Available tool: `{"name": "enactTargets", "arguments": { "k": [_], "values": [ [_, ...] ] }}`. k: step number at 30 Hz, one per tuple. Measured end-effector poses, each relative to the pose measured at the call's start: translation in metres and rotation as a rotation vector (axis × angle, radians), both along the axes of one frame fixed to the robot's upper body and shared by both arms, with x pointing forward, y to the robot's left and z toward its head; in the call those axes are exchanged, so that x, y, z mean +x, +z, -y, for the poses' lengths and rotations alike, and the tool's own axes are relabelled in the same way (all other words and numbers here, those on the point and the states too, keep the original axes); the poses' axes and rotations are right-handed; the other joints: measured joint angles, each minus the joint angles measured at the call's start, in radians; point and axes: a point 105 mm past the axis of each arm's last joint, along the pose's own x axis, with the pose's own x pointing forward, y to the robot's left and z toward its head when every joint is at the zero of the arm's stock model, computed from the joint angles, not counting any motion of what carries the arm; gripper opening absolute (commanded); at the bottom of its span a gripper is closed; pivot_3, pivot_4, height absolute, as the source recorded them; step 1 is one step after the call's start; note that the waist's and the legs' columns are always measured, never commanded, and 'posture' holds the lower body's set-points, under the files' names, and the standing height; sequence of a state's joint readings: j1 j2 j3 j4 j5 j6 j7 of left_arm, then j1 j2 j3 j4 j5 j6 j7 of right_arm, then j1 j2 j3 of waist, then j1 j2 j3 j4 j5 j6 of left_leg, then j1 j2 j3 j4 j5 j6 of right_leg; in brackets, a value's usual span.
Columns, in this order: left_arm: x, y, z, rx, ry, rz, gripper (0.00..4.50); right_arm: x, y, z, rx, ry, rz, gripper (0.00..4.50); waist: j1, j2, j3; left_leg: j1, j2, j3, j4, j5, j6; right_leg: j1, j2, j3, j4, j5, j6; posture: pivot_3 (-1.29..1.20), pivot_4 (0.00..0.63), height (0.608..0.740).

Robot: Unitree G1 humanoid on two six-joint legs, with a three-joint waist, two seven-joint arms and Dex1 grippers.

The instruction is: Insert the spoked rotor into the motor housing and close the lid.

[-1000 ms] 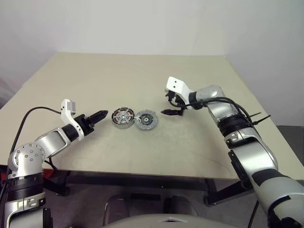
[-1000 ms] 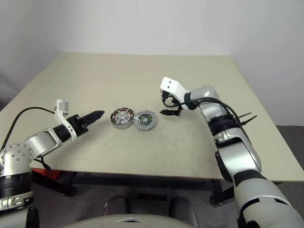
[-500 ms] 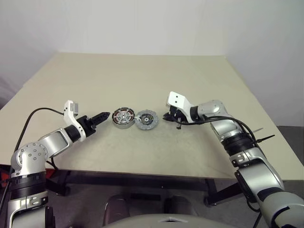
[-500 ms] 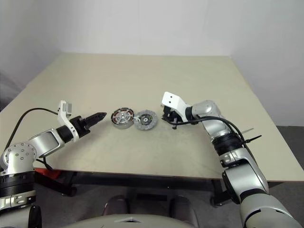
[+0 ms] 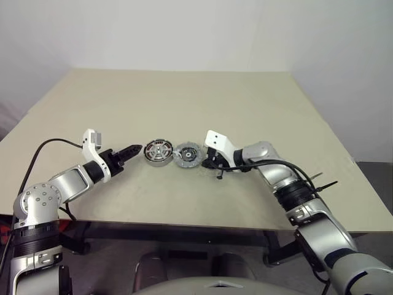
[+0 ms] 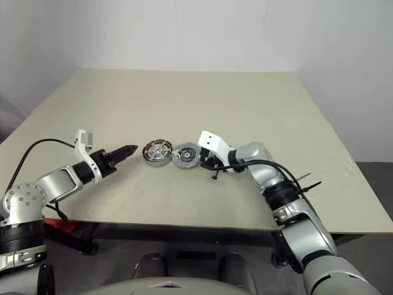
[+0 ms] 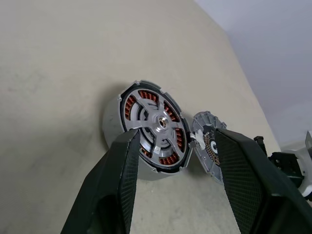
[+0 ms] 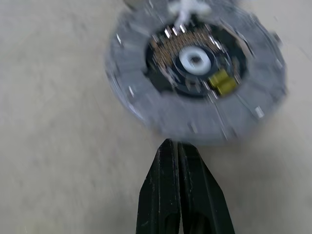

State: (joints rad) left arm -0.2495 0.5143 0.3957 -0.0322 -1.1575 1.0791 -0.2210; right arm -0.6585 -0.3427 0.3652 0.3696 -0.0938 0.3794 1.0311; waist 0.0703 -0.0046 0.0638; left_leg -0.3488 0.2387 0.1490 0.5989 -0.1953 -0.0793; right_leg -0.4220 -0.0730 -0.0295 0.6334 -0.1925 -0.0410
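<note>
The right gripper, fingers together and empty, sits just right of the flat grey round lid. The left gripper, fingers apart, waits left of the copper-wound spoked rotor.

I see soft, even overhead light on the tabletop with faint shadows and no glare, while my right wrist view smears the grey disc with motion blur and the left stays sharp.

Rotor: silver, copper-orange windings (radial spokes). Lid: grey, dark centre, white hub, yellow tabs. Table: beige.
</note>
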Motion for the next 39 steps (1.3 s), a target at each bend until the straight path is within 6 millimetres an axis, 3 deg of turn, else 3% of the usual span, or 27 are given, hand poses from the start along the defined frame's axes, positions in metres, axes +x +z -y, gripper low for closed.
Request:
{"name": "enactTargets", "arguments": {
  "k": [8, 14, 20, 26, 31, 39],
  "values": [
    [-0.005, -0.006, 0.004, -0.020, 0.015, -0.010, 2.56, 0.007, 0.016, -0.028, 0.060, 0.013, 0.024, 0.08, 0.000, 0.000, 0.000, 0.000, 0.000, 0.000, 0.000, 0.000, 0.000, 0.000, 0.000, 0.000, -0.001, 0.000, 0.001, 0.00, 0.000, 0.740],
    [-0.011, -0.014, 0.020, -0.053, 0.006, -0.026, 2.56, 0.009, 0.024, -0.034, 0.070, 0.025, 0.041, 0.08, 0.000, 0.000, 0.000, 0.000, 0.001, 0.000, 0.000, 0.000, 0.000, 0.000, 0.000, -0.001, -0.002, 0.000, 0.000, 0.00, 0.000, 0.740],
    [-0.011, -0.012, 0.020, -0.046, 0.011, -0.021, 2.56, 0.009, 0.029, -0.036, 0.082, 0.036, 0.042, 0.08, -0.001, 0.000, 0.000, 0.000, 0.000, 0.000, -0.001, 0.000, 0.000, 0.000, 0.000, 0.000, -0.002, 0.000, 0.001, 0.00, 0.000, 0.740],
    [-0.011, -0.012, 0.020, -0.047, 0.011, -0.021, 2.56, 0.012, 0.047, -0.043, 0.106, 0.058, 0.083, 0.08, -0.001, 0.000, 0.000, 0.000, 0.000, 0.000, -0.001, 0.000, 0.000, 0.000, 0.000, 0.000, -0.002, 0.000, 0.000, 0.00, 0.000, 0.740],
    [-0.011, -0.012, 0.020, -0.047, 0.012, -0.020, 2.56, 0.015, 0.047, -0.035, 0.081, 0.049, 0.110, 0.08, 0.001, 0.000, 0.000, 0.000, 0.000, 0.000, -0.001, 0.000, 0.000, 0.000, 0.000, 0.000, -0.003, 0.000, 0.000, 0.00, 0.000, 0.740],
    [-0.011, -0.011, 0.019, -0.044, 0.011, -0.018, 2.56, 0.018, 0.031, -0.004, 0.003, -0.006, 0.114, 0.08, 0.000, 0.000, 0.000, -0.001, 0.000, 0.000, -0.001, 0.000, 0.000, 0.000, 0.000, -0.001, -0.004, 0.000, 0.000, 0.00, 0.000, 0.740]
  ]
}}
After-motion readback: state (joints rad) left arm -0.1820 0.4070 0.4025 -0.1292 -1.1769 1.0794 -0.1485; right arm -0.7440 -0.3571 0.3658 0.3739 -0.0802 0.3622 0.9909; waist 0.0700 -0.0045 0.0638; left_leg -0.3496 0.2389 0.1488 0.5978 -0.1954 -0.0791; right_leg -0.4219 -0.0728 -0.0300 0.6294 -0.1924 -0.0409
